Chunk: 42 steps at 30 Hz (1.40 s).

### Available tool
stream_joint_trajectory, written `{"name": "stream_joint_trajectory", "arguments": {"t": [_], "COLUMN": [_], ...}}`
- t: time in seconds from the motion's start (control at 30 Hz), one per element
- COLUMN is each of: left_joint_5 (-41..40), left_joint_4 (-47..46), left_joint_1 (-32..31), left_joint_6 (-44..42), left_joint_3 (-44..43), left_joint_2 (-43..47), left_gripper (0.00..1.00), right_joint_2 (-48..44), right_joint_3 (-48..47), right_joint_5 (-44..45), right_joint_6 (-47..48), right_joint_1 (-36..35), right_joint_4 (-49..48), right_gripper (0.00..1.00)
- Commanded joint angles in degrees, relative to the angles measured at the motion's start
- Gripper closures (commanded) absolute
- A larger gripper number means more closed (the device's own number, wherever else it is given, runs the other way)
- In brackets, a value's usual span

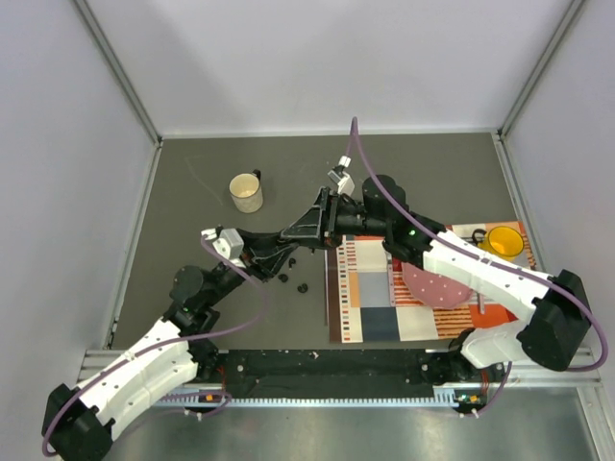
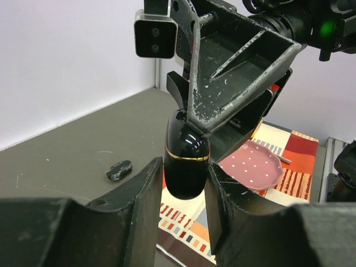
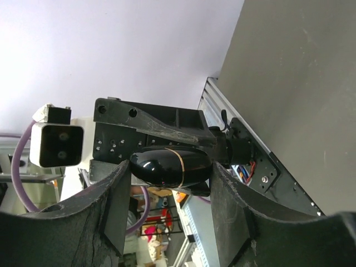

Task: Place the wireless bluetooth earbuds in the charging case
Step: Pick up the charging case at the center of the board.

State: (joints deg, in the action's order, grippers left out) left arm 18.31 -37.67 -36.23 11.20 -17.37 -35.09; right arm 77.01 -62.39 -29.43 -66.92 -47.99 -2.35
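Note:
A glossy black oval charging case (image 2: 187, 158) with a thin gold band hangs in the air between both grippers. In the left wrist view my left gripper (image 2: 183, 175) has its fingers (image 2: 146, 192) close against the sides of the case's lower end. My right gripper (image 3: 170, 167) holds the same case (image 3: 167, 165) lengthwise, one finger at each end, reaching in from the right (image 1: 306, 229) to meet the left gripper (image 1: 274, 252). Small black earbuds (image 1: 285, 279) (image 1: 304, 287) lie loose on the grey table below; one earbud (image 2: 119, 170) shows in the left wrist view.
A cream mug (image 1: 247, 192) stands at the back left. A patterned mat (image 1: 370, 312) lies to the right with a pink dotted plate (image 1: 434, 285) (image 2: 253, 166) on it, and a yellow cup (image 1: 504, 240) at its far corner. A metal rail (image 1: 317, 384) runs along the near edge.

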Motion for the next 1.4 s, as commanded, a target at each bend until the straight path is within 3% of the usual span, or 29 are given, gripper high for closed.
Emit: {"name": "stream_joint_trajectory", "arguments": {"t": [0.0, 0.27, 0.57, 0.6, 0.63, 0.73, 0.87, 0.9, 1.0, 1.03, 1.13, 1.23, 1.37], "left_joint_5": [1.65, 1.38, 1.21, 1.29, 1.56, 1.56, 1.73, 1.82, 0.95, 0.59, -0.99, -3.18, -2.32], "left_joint_4": [0.84, -0.39, -3.10, -3.37, -3.46, -3.64, -4.17, -4.17, -4.86, -5.30, -8.02, -8.82, -9.00], "left_joint_1": [-0.16, -0.25, -0.16, -0.25, -0.25, -0.25, -0.25, -0.25, -0.25, -0.16, -0.16, -0.16, -0.16], "left_joint_6": [0.84, 0.93, 0.93, 1.01, 0.93, 1.02, 1.02, 1.02, 1.63, 1.98, 3.91, 7.51, 8.83], "left_joint_3": [-2.50, -2.23, -1.01, -0.92, -0.83, -0.74, -0.48, -0.30, 0.22, 0.49, 2.15, 3.39, 3.74], "left_joint_2": [-0.68, -0.15, 0.11, 0.11, -0.06, -0.15, -0.06, 0.11, 0.37, 0.81, 2.04, 3.62, 4.42], "left_gripper": [0.60, 0.54, 0.58, 0.60, 0.70, 0.77, 1.00, 1.00, 1.00, 1.00, 1.00, 1.00, 1.00], "right_joint_2": [-2.04, -1.87, -1.25, -1.16, -0.99, -0.90, -0.72, -0.72, -0.90, -0.99, -2.74, -5.99, -9.42], "right_joint_3": [-3.26, -4.85, -4.67, -4.67, -4.58, -4.67, -4.67, -4.67, -5.19, -5.37, -6.69, -7.92, -7.92], "right_joint_5": [0.16, 2.45, 1.75, 1.66, 1.48, 1.66, 1.83, 1.83, 2.09, 2.36, 4.20, 7.45, 8.96], "right_joint_6": [2.84, 5.48, 4.69, 4.51, 4.51, 4.43, 4.60, 4.60, 6.17, 7.14, 13.81, 21.90, 29.46], "right_joint_1": [-0.53, -0.88, -0.88, -0.97, -0.88, -0.88, -0.88, -0.88, -0.88, -0.88, -0.35, 0.00, -0.09], "right_joint_4": [0.86, 6.30, 5.60, 5.51, 5.51, 5.60, 6.04, 5.95, 6.39, 6.83, 8.58, 10.87, 10.96], "right_gripper": [0.97, 0.97, 0.96, 0.96, 0.96, 0.96, 0.93, 0.92, 0.71, 0.53, 0.26, 0.15, 0.12]}}
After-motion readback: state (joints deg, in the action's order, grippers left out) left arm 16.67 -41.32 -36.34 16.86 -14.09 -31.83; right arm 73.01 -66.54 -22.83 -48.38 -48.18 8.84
